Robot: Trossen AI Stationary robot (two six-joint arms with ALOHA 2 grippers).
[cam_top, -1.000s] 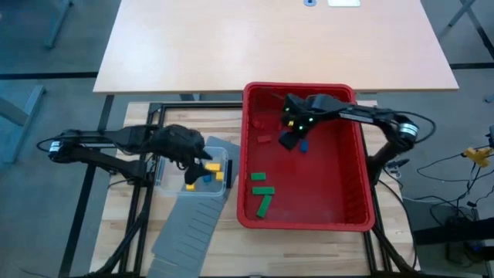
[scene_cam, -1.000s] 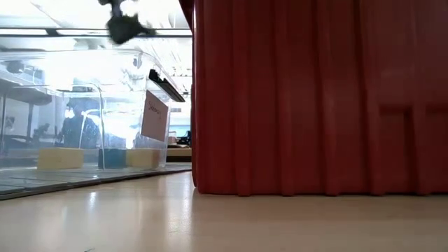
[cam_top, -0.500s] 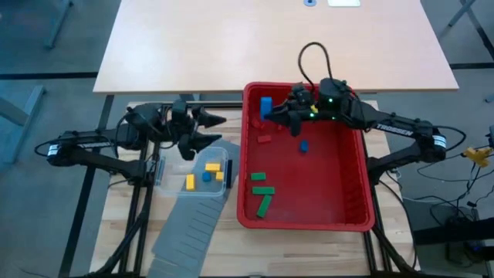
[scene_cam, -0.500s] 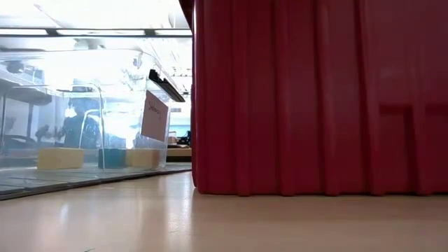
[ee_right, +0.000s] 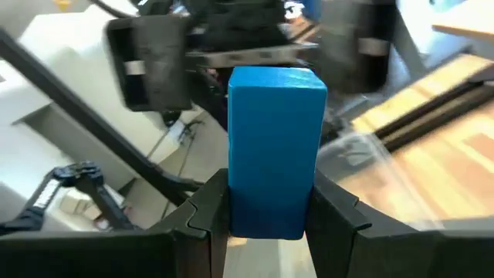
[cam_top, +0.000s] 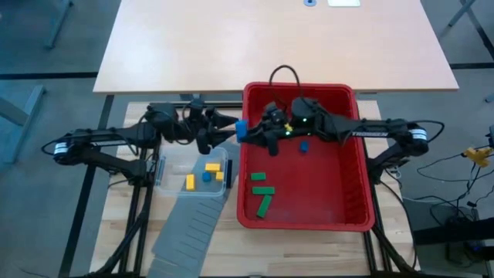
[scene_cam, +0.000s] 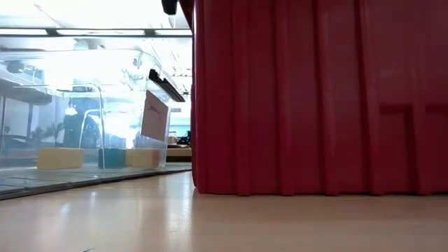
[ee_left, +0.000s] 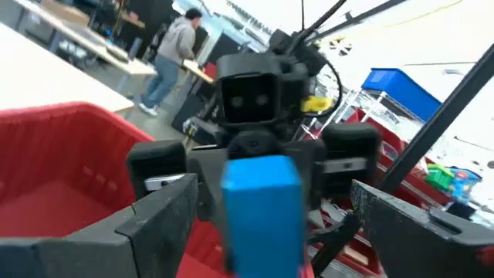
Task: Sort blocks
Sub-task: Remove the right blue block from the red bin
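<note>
Red bin [cam_top: 351,193] right of centre in the high view, grey slotted panel [cam_top: 189,228] at lower left, clear tub [cam_top: 171,174] just above it. Right gripper [cam_top: 244,133] at the bin's left rim, clamped on an upright blue block [cam_top: 241,128], seen between its fingers [ee_right: 202,210] in the right wrist view. Left gripper [cam_top: 228,127] facing it from the left, fingers [ee_left: 158,220] spread wide, nothing held. Green blocks [cam_top: 262,190] low left in the bin, small blue block [cam_top: 303,146] and red blocks [cam_top: 265,139] higher up. Yellow and blue blocks [cam_top: 208,173] inside the tub.

We note a blue block [cam_top: 241,128] held upright, three yellow blocks [cam_top: 214,166] beside a small blue cube [cam_top: 206,176], green bars [cam_top: 262,191] flat.
</note>
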